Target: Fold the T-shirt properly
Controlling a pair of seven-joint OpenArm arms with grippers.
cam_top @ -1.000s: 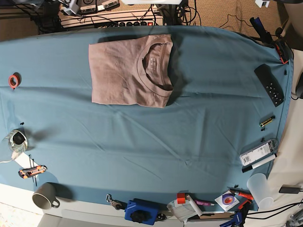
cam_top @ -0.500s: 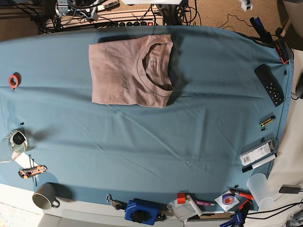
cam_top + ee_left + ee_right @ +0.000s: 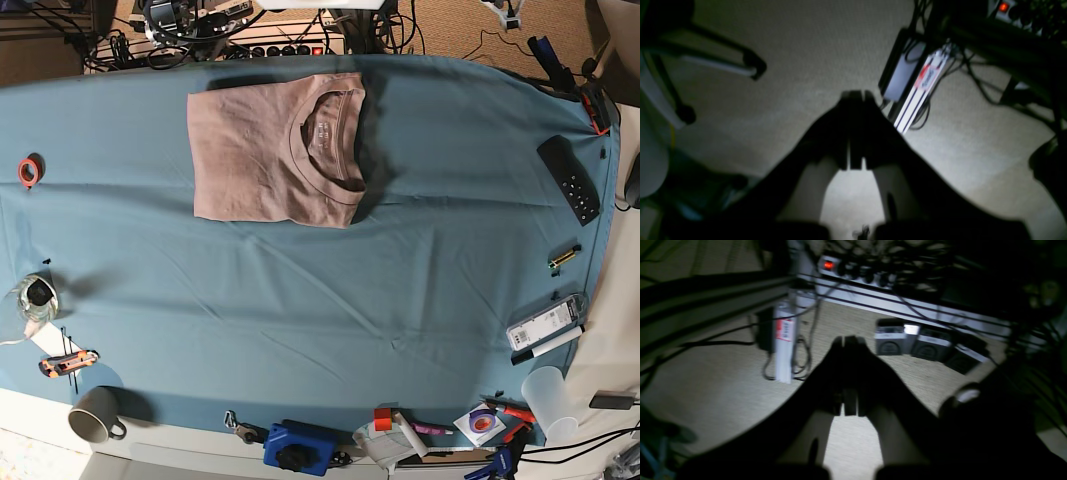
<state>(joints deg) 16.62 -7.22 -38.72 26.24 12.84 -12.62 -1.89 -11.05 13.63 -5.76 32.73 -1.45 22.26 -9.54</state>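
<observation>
Folded T-shirt lying on the teal-clothed surface, both arms pulled off it

Along the near edge of the surface stand a grey mug, a blue box and a clear plastic cup; a black remote lies toward one end and a red tape roll toward the other. Beyond them, near the far edge, the mauve T-shirt rests flat as a neat rectangle, collar showing, touched by neither arm. Farther still, past the far edge, the left tool and the right tool hang over the carpeted floor, each with its fingers pressed together and holding nothing, near a power strip with a red light
</observation>
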